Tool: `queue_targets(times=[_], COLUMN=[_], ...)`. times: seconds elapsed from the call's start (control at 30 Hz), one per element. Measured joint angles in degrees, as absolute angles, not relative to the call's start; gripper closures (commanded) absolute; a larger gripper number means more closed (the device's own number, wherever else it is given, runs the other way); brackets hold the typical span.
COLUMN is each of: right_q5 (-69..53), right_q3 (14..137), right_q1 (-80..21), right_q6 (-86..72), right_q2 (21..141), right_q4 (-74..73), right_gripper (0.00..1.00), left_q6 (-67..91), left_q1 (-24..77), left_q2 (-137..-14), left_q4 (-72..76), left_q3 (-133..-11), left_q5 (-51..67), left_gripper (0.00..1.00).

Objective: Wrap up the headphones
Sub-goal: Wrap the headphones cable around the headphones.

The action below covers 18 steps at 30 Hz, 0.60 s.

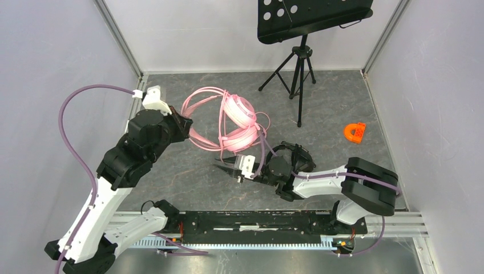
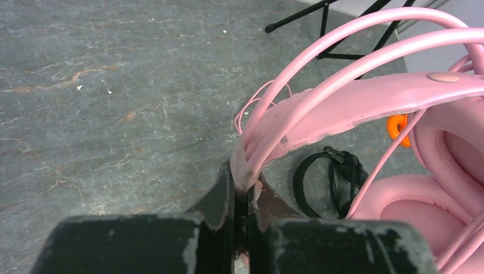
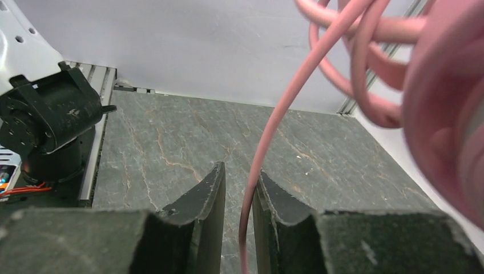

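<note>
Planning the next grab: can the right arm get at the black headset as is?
Probably not directly. The black headset lies by that arm's wrist, behind the right gripper, whose parted fingers straddle the pink cable. It would need to back off first.

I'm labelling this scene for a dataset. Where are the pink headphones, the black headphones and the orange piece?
pink headphones point(image 1: 238, 110): top view, on the upper ear cup.
black headphones point(image 2: 345, 169): left wrist view, on the thick part beside the band.
orange piece point(image 1: 354, 132): top view, on its middle.
</note>
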<state>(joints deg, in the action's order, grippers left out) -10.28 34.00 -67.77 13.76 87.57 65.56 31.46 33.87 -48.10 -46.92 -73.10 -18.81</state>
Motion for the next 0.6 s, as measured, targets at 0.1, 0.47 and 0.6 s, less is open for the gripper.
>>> queue_targets(times=[0.1,0.47,0.6], right_q5=[-10.3,-10.7,-10.7], right_q3=[34.0,32.7,32.5], right_q1=[-67.8,-67.8,-67.5], right_q6=[15.0,17.6,17.6], right_q2=[89.1,94.8,96.8], right_q4=[67.4,72.9,73.6], right_gripper=[0.71,0.78,0.84], left_q6=[31.7,32.4,32.5], left_q1=[33.9,33.8,33.8], left_q2=[-48.1,-46.8,-46.6], left_q4=[-47.2,-47.5,-47.5], left_q3=[-74.2,-78.5,-79.6], left_q5=[-17.9,-15.2,-14.2], left_gripper=[0.98,0.98,0.98])
